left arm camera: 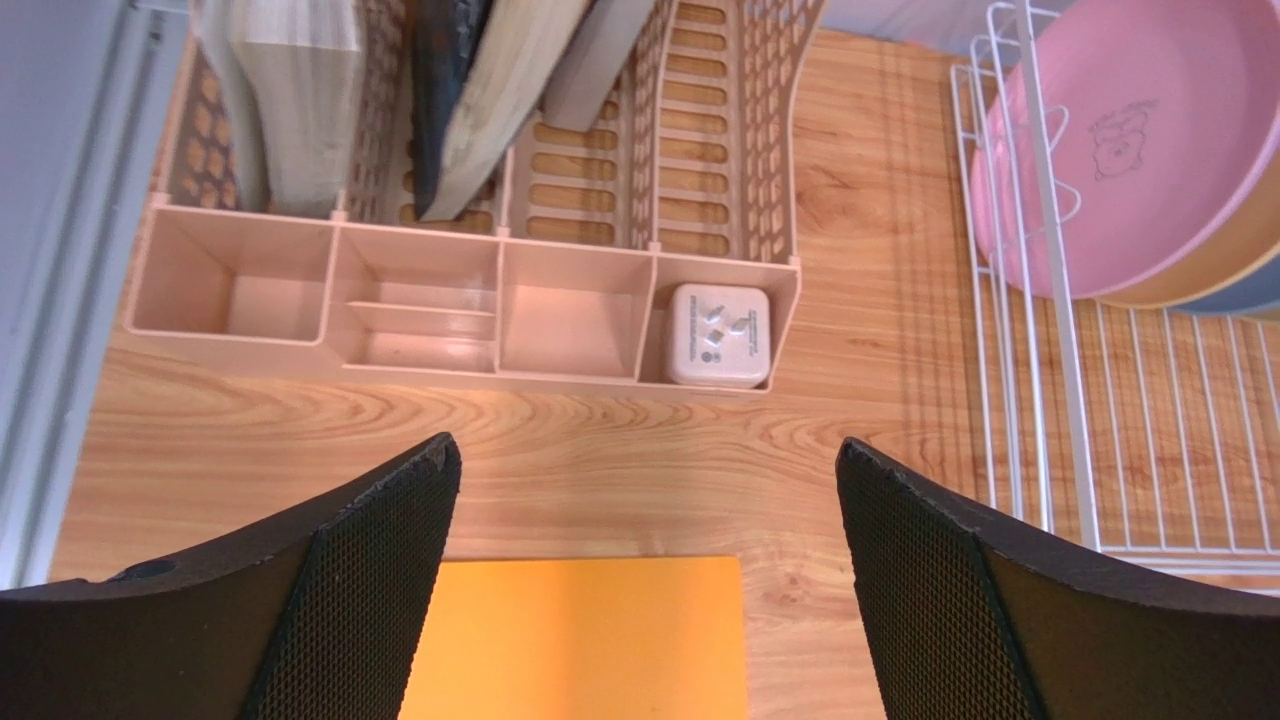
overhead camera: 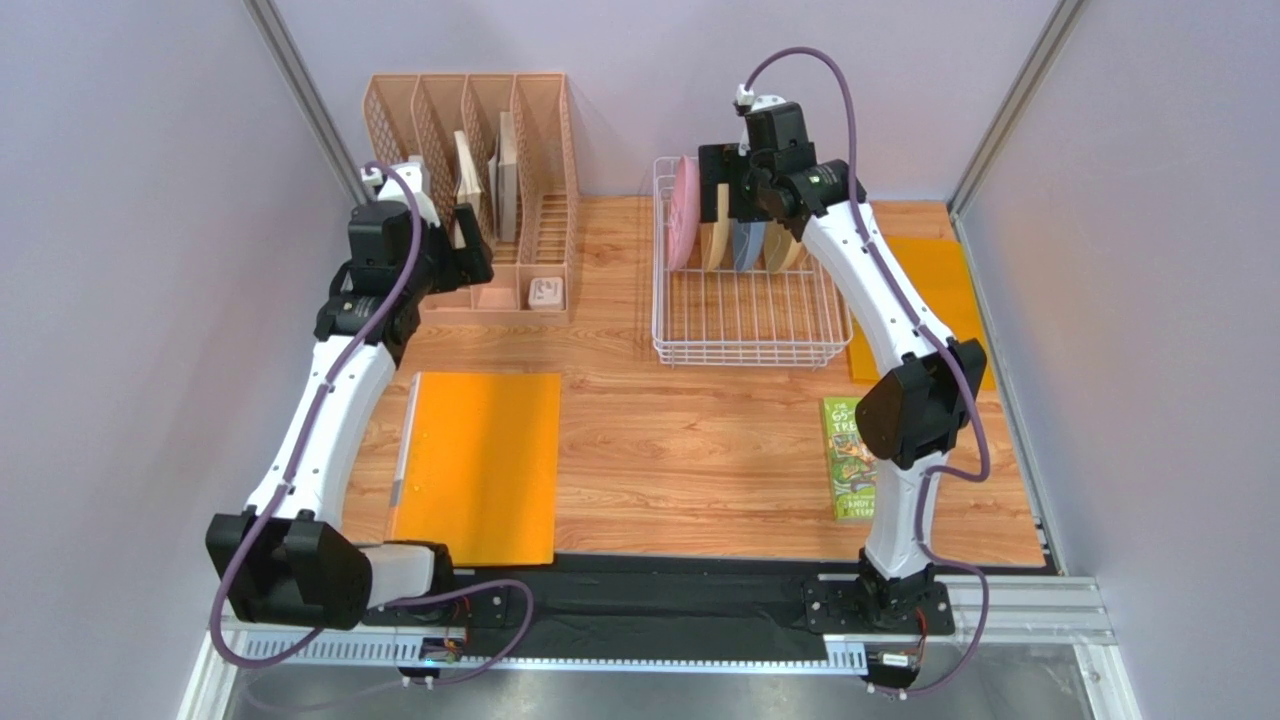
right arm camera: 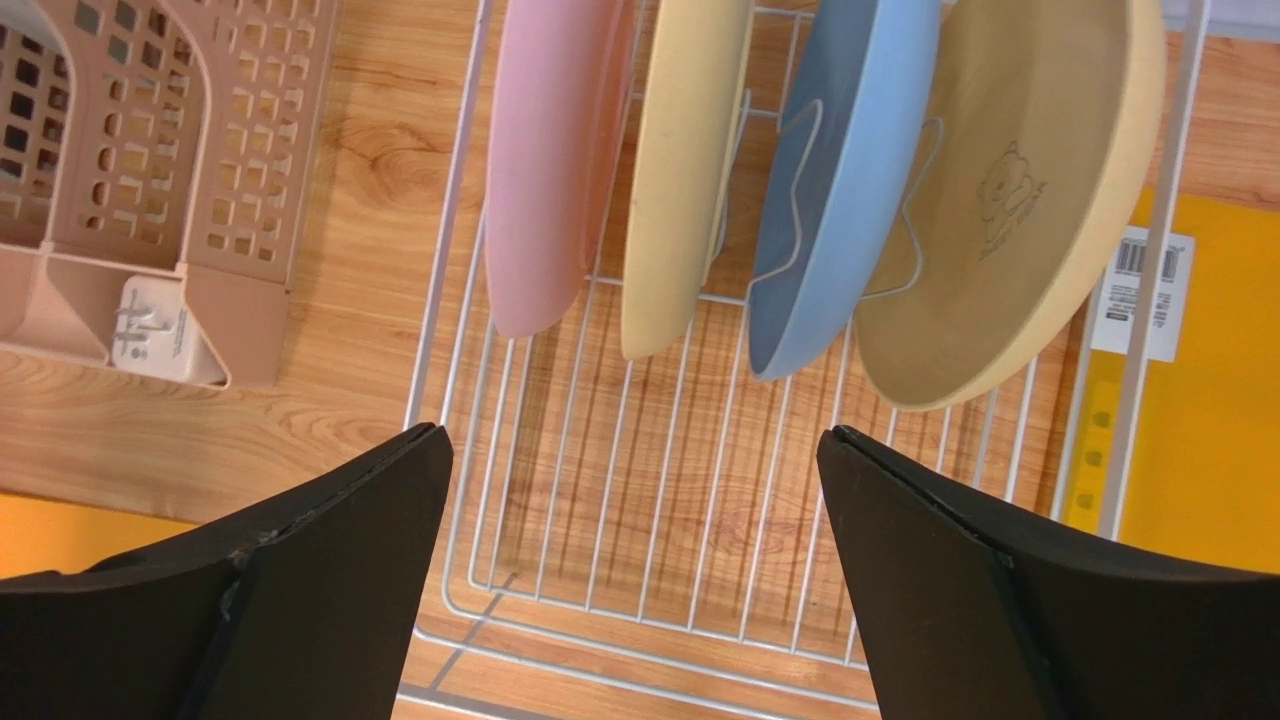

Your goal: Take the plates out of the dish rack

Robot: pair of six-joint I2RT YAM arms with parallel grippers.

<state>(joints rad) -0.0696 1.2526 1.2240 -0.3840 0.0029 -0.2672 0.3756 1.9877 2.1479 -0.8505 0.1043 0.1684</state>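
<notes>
**Overhead view.** The dish rack (overhead camera: 747, 360) sits on the table (overhead camera: 676, 450), far and right of centre. Four plates stand on edge across its far end. My right fingers (overhead camera: 724, 183) hang over those plates. My left fingers (overhead camera: 469, 248) hang beside the peach organizer (overhead camera: 496, 135) at the far left. An orange mat (overhead camera: 478, 465) lies near left and a green booklet (overhead camera: 849, 458) near right.

**Right wrist view.** This view gives the order, which the overhead view leaves cramped. From left to right stand the pink plate (right arm camera: 549, 165), pale yellow plate (right arm camera: 684, 165), blue plate (right arm camera: 842, 180) and cream-tan plate (right arm camera: 1007, 195). The cream-tan plate leans rightward and shows a small centre mark. My right fingers are spread wide, released and empty. All four plates lie beyond the fingertips, and none touches them. A barcode label (right arm camera: 1138, 293) shows on an orange sheet (right arm camera: 1217, 375) just right of the rack.

**Left wrist view.** My left fingers are likewise spread and empty. They hang over bare table between the organizer and the orange mat. This view shows a white box (left arm camera: 718, 335) in the organizer's rightmost front compartment and boards (left arm camera: 286, 90) upright in its slots. The pink plate appears at far right, well apart from these fingers.
</notes>
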